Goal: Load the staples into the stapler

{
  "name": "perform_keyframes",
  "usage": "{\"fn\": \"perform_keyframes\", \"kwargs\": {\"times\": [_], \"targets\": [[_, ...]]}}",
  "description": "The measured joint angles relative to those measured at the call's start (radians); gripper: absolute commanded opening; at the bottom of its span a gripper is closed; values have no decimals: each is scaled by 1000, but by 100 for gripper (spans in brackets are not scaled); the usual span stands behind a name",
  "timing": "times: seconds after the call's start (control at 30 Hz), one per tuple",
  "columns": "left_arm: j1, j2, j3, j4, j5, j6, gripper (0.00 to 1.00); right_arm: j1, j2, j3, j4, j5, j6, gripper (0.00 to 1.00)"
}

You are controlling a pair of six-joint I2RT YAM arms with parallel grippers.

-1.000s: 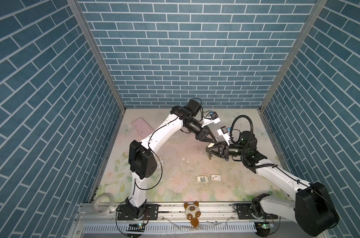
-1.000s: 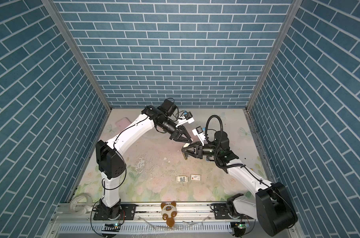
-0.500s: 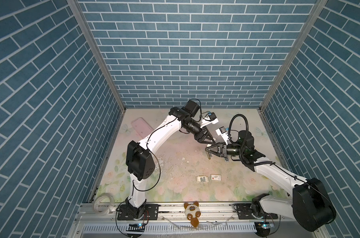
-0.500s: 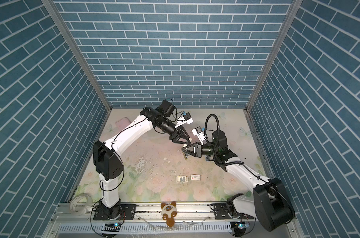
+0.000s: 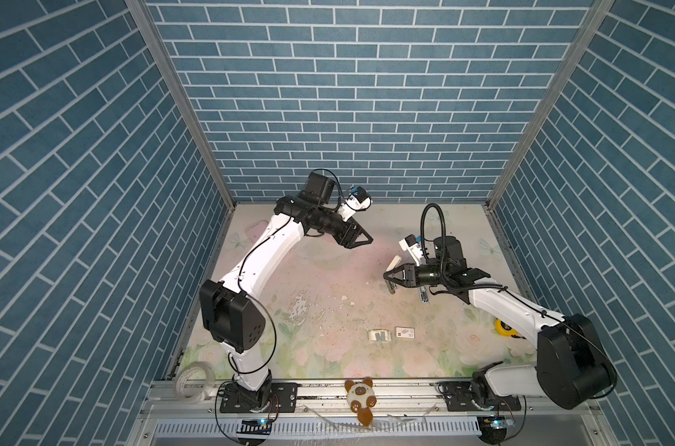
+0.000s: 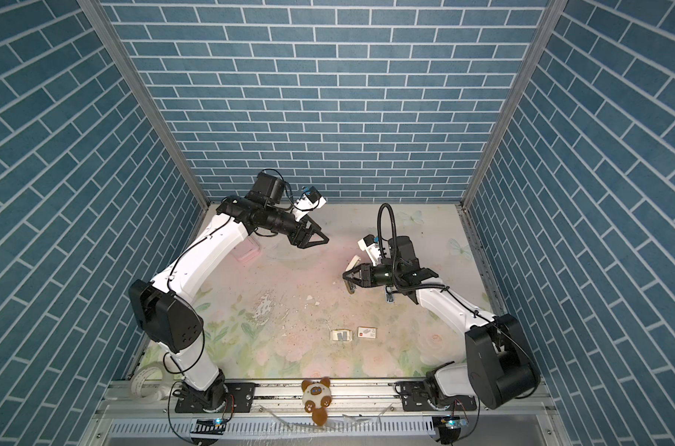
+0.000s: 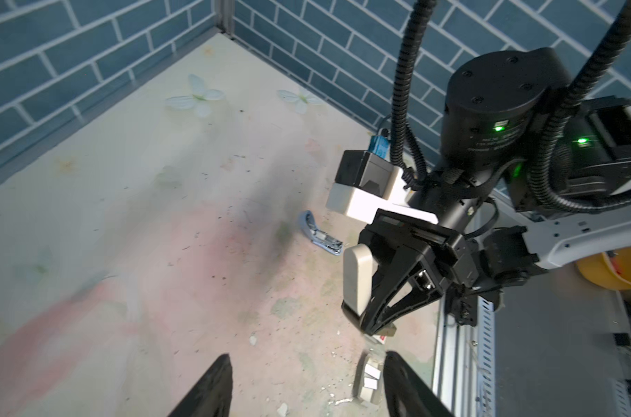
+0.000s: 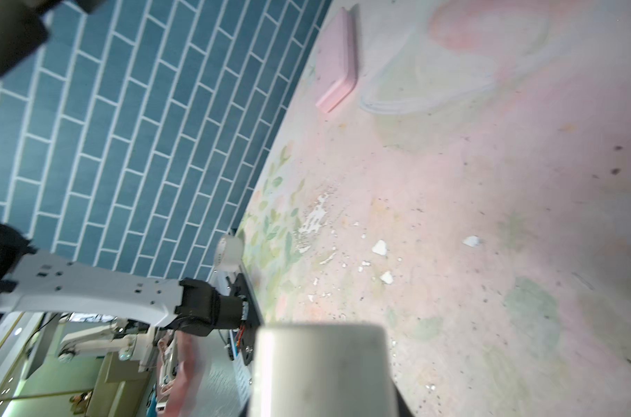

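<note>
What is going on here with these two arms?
The right gripper is shut on a cream stapler and holds it above the table. The left gripper is open and empty, raised near the back. The staples lie in their white tray near the front, beside the sleeve.
</note>
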State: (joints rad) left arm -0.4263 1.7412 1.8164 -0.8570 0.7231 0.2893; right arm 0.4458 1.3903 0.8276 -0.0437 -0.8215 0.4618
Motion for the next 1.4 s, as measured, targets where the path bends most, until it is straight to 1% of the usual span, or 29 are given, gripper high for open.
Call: {"fn": "perform_keyframes", "kwargs": {"times": [0.03,0.13,0.2,0.3,0.47,0.63,0.67,0.83,0.93,1.2,1.4], "targets": [[11,-16,-13,6,-34,-3,68,3,16,13,-29,27,-16,16],[38,-77,-79,43,-150,-14,73,18,72,57,-117,128,-52,17],[47,-118,-130,71,-221,-23,73,45,114,95,-179,216,-73,17],[48,-158,-177,100,-293,-33,73,97,181,160,-258,350,-98,17],[48,-168,-198,129,-346,-40,73,153,263,207,-315,527,-104,17],[49,-172,-209,128,-370,-28,74,163,325,214,-339,664,-103,20],[49,-176,-219,129,-375,-26,75,164,341,220,-341,684,-104,21],[49,-193,-258,126,-384,-16,77,165,390,233,-337,740,-104,25],[49,-195,-263,128,-382,-13,78,167,407,245,-338,760,-104,30],[49,-204,-307,137,-367,-11,82,173,413,254,-336,789,-105,42],[49,-204,-310,138,-356,-14,85,174,413,254,-339,811,-104,46]]}}
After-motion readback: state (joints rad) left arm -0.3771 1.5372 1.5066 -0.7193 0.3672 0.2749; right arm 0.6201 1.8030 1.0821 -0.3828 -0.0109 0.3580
